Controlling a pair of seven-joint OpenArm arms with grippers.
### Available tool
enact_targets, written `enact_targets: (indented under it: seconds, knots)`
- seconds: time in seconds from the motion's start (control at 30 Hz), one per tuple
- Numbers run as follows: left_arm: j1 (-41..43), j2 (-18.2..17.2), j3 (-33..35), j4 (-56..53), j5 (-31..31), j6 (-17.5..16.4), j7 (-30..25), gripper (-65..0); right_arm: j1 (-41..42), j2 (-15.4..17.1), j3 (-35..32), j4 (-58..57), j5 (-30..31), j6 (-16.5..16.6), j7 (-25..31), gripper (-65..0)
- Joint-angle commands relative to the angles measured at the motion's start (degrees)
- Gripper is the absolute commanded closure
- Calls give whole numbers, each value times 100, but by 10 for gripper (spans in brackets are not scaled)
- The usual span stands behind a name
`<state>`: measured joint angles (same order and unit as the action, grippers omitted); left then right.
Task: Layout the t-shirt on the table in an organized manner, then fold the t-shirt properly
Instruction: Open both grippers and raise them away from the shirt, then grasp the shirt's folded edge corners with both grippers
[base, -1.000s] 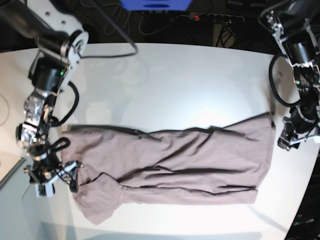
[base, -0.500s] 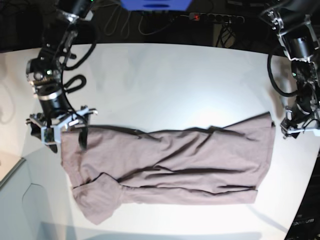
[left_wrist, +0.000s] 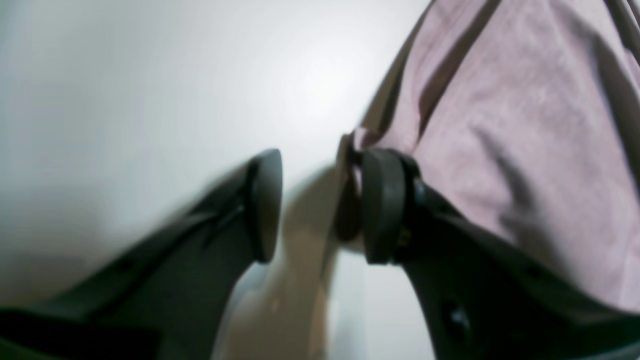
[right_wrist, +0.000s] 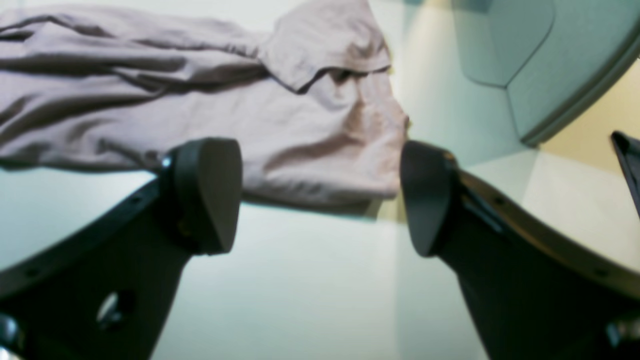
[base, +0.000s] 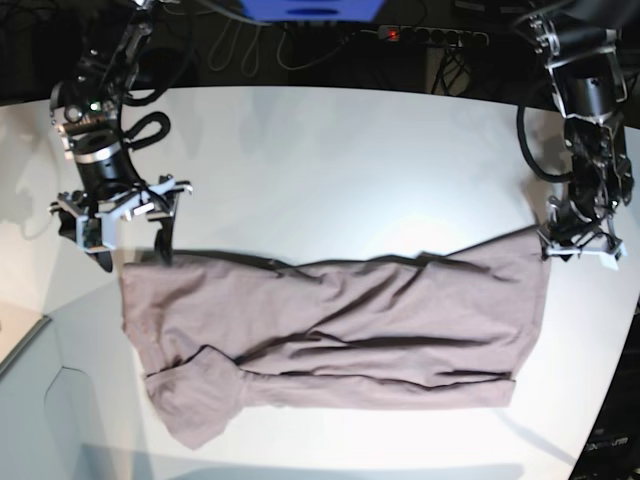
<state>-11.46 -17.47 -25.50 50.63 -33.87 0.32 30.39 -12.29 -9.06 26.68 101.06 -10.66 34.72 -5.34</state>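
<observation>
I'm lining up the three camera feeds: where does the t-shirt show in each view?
Left wrist: t-shirt fills the upper right, its corner by the right pincer.
Right wrist: t-shirt across the upper left.
Base: t-shirt spread across the lower middle.
Shared landmark: the white table.

No text, label, brand, number or sign can be read in any of the views.

bare table (base: 350, 160) beyond the t-shirt (base: 340, 330) (cables along far edge), nothing blocking
</observation>
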Motion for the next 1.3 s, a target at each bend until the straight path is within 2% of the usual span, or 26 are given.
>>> enact_targets:
  seconds: [0.0, 0.37, 0.5, 0.6, 0.7, 0.77, 0.83, 1.13, 1.27]
  knots:
    - [-133, -94, -13, 67, -20, -27, -46, -254, 12, 14, 0, 114, 85, 23, 170, -458]
    - [-203, 38, 13, 40, 15, -27, -46, -252, -190, 6, 132, 123, 85, 23, 187, -458]
    - [-291, -6, 638, -241, 15, -27, -81, -251, -182, 6, 299, 123, 85, 23, 187, -458]
    - [-388, -15, 954, -584, 15, -19, -477, -251, -173, 6, 387, 123, 85, 31, 187, -458]
    - [-388, -24, 1068, -857, 15, -19, -749, -193, -173, 22, 431, 123, 85, 40, 187, -458]
    - [-388, -24, 1060, -953, 15, -19, -837, -116, -173, 66, 484, 114, 85, 40, 187, -458]
    - [-388, -33, 1060, -997, 15, -19, -863, -8, -173, 128, 493, 105, 85, 40, 187, -458]
    - [-247, -77, 1033, -769, 7, -10, -819, 0, 328, 576, 590, -334, 85, 40, 143, -462]
    - [34, -191, 936, -241, -37, -10, -222, 0, 689, 972, 590, -1108, 85, 40, 143, -463]
